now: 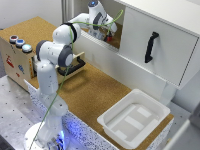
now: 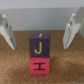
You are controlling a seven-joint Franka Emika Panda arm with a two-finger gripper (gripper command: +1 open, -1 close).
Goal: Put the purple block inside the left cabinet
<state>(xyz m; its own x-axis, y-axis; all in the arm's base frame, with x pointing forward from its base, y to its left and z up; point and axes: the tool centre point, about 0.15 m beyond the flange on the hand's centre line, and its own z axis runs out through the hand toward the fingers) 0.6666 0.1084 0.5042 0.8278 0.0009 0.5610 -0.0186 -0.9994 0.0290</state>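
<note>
In the wrist view two small cubes sat touching on the cork floor: a red block (image 2: pixel 39 66) marked H and a purple block (image 2: pixel 39 44) marked J. The gripper (image 2: pixel 38 31) stood spread wide, one finger (image 2: pixel 6 31) at each side of the purple block, touching nothing. In the exterior view the arm reached into the left cabinet (image 1: pixel 116 36); there the red cube showed beside the hand. One white tray (image 1: pixel 134 119) lay nearest, one wooden box (image 1: pixel 15 52) at the exterior view's left.

In the exterior view the gripper (image 1: pixel 108 34) hides the purple block — both fingertips visible in the wrist view.
</note>
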